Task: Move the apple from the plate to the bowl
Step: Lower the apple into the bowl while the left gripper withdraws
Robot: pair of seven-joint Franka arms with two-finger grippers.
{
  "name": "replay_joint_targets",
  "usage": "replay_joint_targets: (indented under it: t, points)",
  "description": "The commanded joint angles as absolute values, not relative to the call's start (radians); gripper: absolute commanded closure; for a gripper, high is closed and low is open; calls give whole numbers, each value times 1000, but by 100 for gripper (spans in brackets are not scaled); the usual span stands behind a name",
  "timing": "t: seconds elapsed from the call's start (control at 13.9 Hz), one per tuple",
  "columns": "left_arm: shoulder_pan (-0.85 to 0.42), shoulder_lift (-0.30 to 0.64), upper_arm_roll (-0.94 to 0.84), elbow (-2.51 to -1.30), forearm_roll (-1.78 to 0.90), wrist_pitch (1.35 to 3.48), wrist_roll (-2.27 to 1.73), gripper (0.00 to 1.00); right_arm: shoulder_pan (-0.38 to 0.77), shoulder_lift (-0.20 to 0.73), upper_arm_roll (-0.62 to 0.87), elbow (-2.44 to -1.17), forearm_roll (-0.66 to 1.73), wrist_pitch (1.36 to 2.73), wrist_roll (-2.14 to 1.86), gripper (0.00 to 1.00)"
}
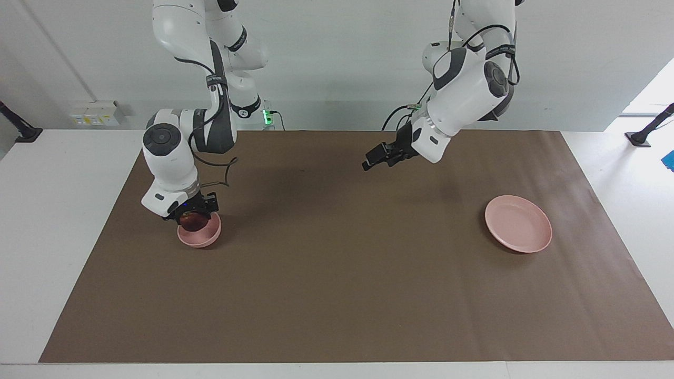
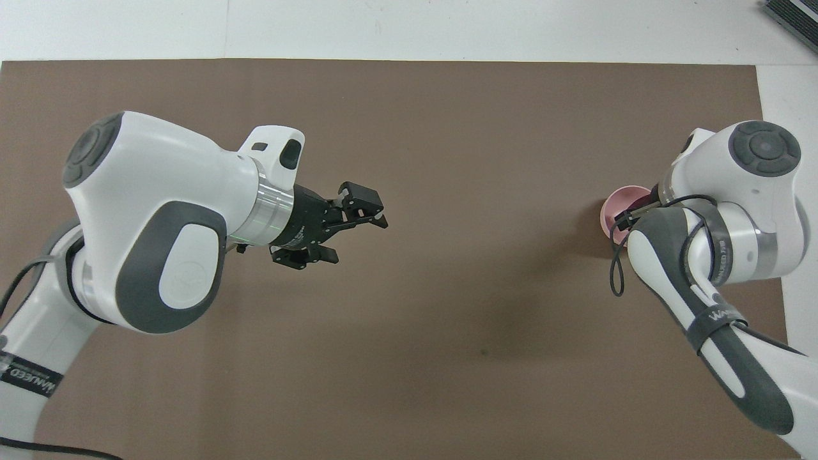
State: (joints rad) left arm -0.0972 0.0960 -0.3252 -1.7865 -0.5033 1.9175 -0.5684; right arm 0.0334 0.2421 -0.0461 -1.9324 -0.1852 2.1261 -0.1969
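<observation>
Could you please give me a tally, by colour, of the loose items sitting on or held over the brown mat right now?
Pale pink: 2, the bowl and the plate.
Dark red: 1, the apple, held in the right gripper at the bowl's mouth.
Total: 3.

My counter (image 1: 52, 210) is smooth white under a matt brown paper-like sheet (image 1: 342, 273), the bowl (image 1: 202, 239) and plate (image 1: 518, 231) look like smooth matt pink plastic, the apple (image 1: 192, 221) has dark glossy skin, and my arms wear glossy white shells with black pincer parts.
</observation>
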Motion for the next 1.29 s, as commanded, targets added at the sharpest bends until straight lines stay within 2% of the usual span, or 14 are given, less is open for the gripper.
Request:
replay_joint_targets:
  t: [0.0,0.36,0.43,0.5,0.58,0.72,0.86,0.94,1.22]
  points:
    - [-165,57,-176,-1783,-379,1830,-390,0,31,259,-37,-1944,-210,2186,-150,100]
    - [-184,41,10,-1740,-149,1723,26,0,31,278,-37,-1944,-209,2200,-147,100]
    - [-184,23,38,-1738,-114,1715,55,0,31,279,-37,-1944,-207,2198,-137,94]
    - [-180,9,55,-1738,-82,1706,66,0,32,279,-37,-1945,-207,2198,-129,83]
    - [-172,-11,63,-1736,-43,1686,64,0,31,284,-37,-1944,-207,2200,-129,61]
    - [-154,-66,63,-1724,49,1645,64,0,29,288,-37,-1945,-207,2200,-129,26]
    - [-111,-94,55,-1723,55,1570,63,0,31,288,-37,-1944,-207,2198,-127,5]
    - [-82,-94,45,-1720,51,1546,60,0,31,290,-37,-1944,-206,2197,-127,0]
    - [-5,-97,-43,-1713,48,1526,58,0,31,278,-37,-1924,-198,2175,-129,0]
